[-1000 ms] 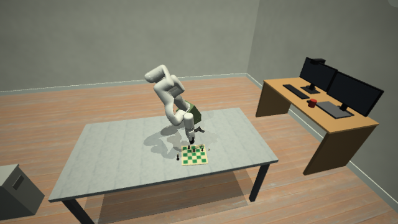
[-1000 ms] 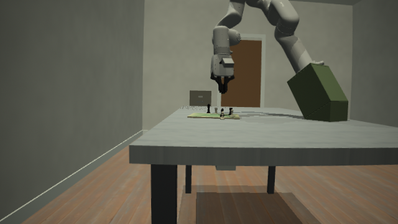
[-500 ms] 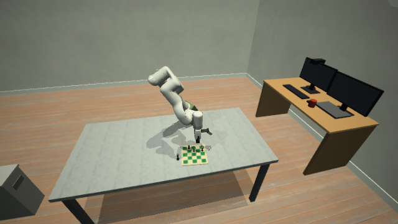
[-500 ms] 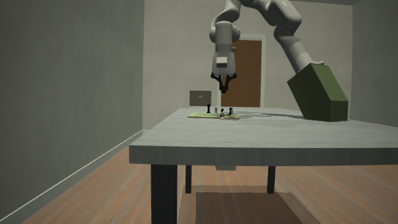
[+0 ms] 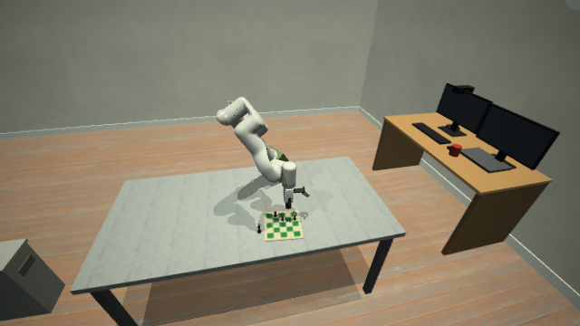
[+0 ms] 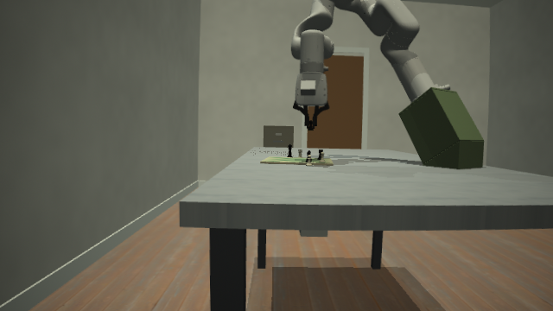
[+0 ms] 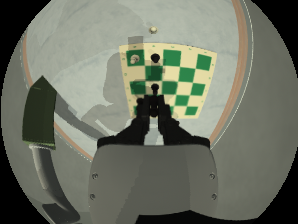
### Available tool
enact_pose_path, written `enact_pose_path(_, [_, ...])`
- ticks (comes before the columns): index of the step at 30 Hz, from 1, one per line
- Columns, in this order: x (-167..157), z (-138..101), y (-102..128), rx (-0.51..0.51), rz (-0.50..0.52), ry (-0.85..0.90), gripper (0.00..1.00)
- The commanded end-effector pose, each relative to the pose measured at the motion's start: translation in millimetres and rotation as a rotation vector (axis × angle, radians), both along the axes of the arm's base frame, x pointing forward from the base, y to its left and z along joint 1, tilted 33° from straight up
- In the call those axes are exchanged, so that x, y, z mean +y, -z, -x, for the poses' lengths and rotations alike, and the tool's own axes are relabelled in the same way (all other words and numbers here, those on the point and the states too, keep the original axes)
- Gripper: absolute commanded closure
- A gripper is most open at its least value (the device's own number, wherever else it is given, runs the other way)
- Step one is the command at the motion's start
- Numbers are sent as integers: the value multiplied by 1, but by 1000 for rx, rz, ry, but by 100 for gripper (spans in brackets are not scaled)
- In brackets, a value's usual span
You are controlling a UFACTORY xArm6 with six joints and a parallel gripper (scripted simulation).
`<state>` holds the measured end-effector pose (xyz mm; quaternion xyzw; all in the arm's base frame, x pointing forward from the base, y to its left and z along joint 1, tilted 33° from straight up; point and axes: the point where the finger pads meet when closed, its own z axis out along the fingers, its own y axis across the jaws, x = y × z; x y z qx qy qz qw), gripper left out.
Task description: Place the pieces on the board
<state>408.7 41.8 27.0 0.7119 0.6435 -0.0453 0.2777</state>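
The green-and-cream chessboard (image 5: 284, 226) lies near the table's front edge; it also shows in the exterior view (image 6: 297, 161) and the wrist view (image 7: 169, 79). My gripper (image 6: 310, 124) (image 5: 288, 205) hangs well above the board's far edge, holding nothing. The tall black queen (image 5: 259, 229) (image 6: 289, 150) stands on the table left of the board. A small white piece (image 5: 306, 216) stands on the table just off the board's right far corner (image 7: 154, 28). A few dark pieces (image 5: 283, 218) stand on the board's far rows. A pale piece (image 7: 135, 58) sits at a board corner.
The arm's green base block (image 6: 441, 130) stands on the table behind the board. A wooden desk (image 5: 462, 163) with monitors is off to the right, away from the table. A grey cabinet (image 5: 24, 281) stands on the floor at the left.
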Motion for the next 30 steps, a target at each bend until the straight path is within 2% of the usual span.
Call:
enact_pose_path(1, [-4,-4,7,-2,-1,-1,100])
enact_pose_path(5, [-7,-6,13,-2,-1,-1,100])
enact_pose_path(19, [-35,-24,66,-2,-1,-1,100])
enact_pose_path(30, [-41,-28,78,-2,-1,-1,100])
